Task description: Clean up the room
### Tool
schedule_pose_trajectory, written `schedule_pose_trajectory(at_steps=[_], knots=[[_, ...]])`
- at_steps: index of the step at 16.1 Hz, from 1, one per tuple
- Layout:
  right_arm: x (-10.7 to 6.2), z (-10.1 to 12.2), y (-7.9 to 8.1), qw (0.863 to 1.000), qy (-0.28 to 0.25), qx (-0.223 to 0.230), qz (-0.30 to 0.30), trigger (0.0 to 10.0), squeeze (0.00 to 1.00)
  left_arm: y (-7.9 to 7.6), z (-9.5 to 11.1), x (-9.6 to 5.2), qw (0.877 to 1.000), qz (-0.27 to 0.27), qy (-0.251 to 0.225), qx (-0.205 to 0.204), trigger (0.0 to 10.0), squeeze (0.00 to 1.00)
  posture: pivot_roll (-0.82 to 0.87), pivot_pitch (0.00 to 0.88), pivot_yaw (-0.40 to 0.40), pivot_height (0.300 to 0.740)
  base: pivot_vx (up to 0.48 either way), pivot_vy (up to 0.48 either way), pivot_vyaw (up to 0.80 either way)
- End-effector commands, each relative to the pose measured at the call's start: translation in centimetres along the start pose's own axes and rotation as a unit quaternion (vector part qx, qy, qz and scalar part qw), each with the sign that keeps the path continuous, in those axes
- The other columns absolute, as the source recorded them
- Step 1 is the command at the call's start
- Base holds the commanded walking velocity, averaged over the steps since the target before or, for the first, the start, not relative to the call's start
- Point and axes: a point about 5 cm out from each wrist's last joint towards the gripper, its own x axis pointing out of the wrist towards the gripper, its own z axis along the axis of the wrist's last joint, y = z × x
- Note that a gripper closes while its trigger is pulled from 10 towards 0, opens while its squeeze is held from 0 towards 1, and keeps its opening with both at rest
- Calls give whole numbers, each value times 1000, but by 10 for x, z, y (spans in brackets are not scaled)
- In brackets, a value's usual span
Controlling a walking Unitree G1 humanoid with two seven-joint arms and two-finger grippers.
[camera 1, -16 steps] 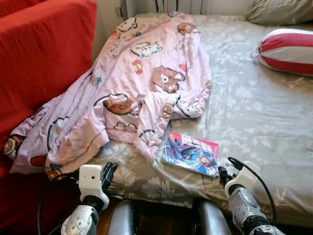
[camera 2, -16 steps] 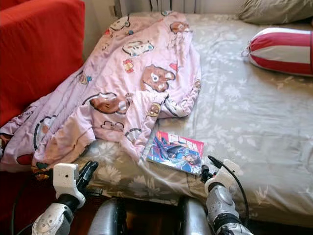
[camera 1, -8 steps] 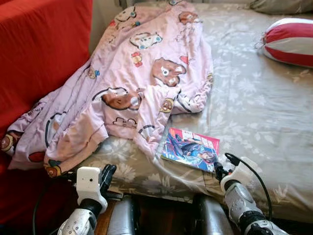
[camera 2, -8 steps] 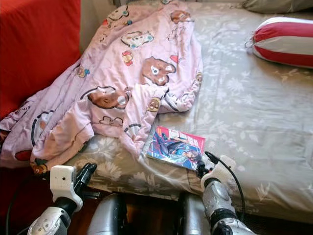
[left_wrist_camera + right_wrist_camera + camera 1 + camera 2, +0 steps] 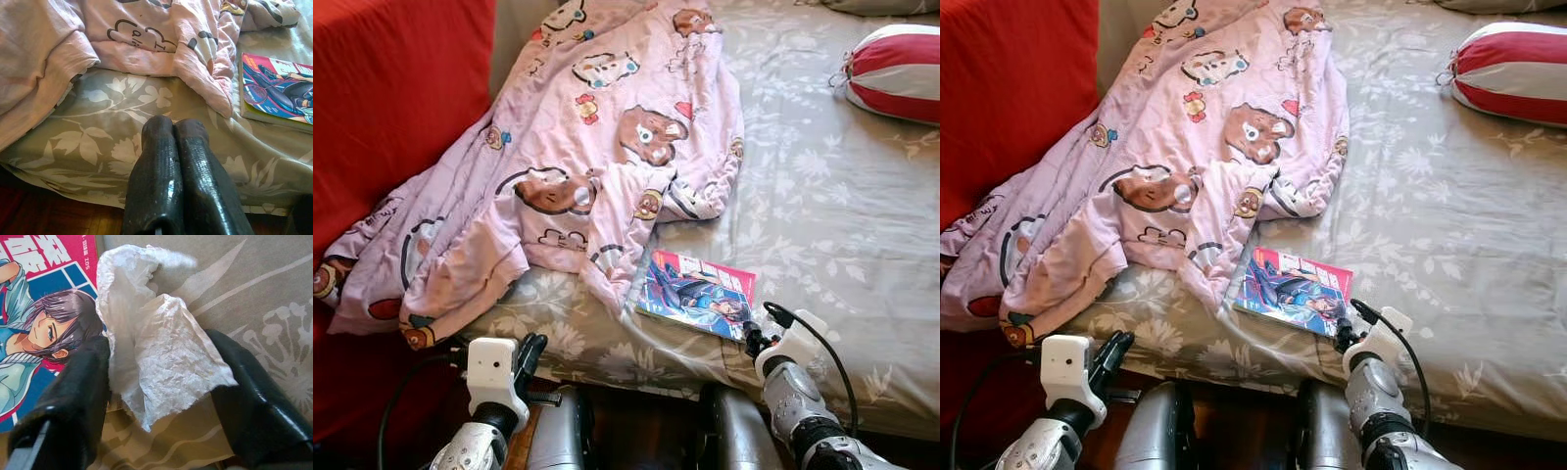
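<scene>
A bed [image 5: 842,225] with a grey floral sheet is taking up most of the scene, and everything else is placed against it. A red sofa [image 5: 391,117] is standing along the bed's left side. A pink quilt [image 5: 578,157] printed with cartoon bears is lying crumpled over the bed's left half, its lower corner hanging over the near edge toward the sofa. A red and white striped cushion [image 5: 896,61] is resting at the bed's far right.

A comic book [image 5: 697,293] with a pink and blue cover is lying flat near the bed's front edge, just beside the quilt's lowest fold. A crumpled white tissue [image 5: 156,347] is lying on the sheet at the book's right corner, overlapping the cover.

The right end effector [image 5: 161,382] is reaching over the bed's front edge with its fingers [image 5: 73,396] spread apart on either side of the tissue. The left end effector [image 5: 173,166] is held above the bed's front edge, left of the book, its two black fingers pressed together and gripping nothing.
</scene>
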Motion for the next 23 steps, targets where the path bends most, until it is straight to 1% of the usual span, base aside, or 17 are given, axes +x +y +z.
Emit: schedule_pose_trajectory(at_steps=[1,2,3,4,7,10,20,23], knots=[[-2,-10,-5,1000,17,2,-11,980,0,3,-2,-5,1000,6,12,1,10000,0,185,228,56,595,0,0,0],[-2,-10,-5,1000,17,3,-12,549,0,3,-2,-5,1000,5,13,5,10000,0,185,228,56,595,0,0,0],[-2,-10,-5,1000,18,3,-12,1216,0,3,-2,-5,1000,2,13,11,10000,0,185,226,56,595,0,0,0],[-2,-10,-5,1000,18,3,-11,1137,0,3,-2,-5,1000,2,13,10,10000,0,185,226,56,595,0,0,0],[-2,-11,-3,1000,19,-3,-9,0,0,1,-3,-5,1000,-1,15,17,10000,0,190,224,54,595,0,0,0],[-3,-13,-3,1000,21,-6,-9,0,0,-1,-4,-6,999,-9,18,28,10000,0,190,228,56,595,0,0,0],[-4,-16,-3,1000,24,-16,-6,0,0,0,-8,-6,999,-5,25,31,10000,0,194,219,57,595,0,0,0],[-3,-15,-1,1000,21,-21,-1,0,0,-1,-9,-6,999,-6,26,30,10000,0,192,214,56,595,0,0,0]])
